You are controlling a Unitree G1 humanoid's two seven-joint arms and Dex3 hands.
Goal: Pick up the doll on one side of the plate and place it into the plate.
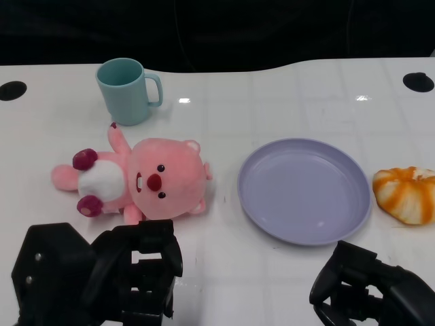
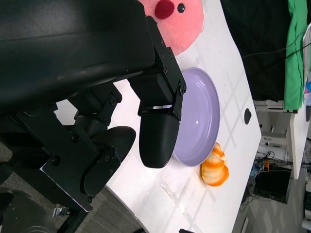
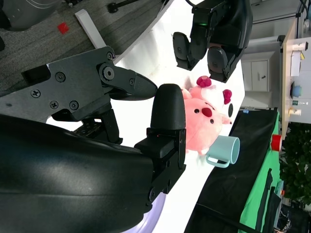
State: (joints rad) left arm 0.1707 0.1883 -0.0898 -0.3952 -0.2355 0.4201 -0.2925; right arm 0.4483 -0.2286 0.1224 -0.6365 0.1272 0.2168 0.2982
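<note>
While the left hand hovers near the doll, both hands' fingers are closed or nearly so, empty.

Bright, sharp; perhaps faint table glare.

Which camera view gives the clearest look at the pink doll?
The head view: the pink doll lies there whole, between the mug and the left hand. The left wrist view shows only a bit of its face past the fingers; the right wrist view shows it small, partly hidden.
</note>
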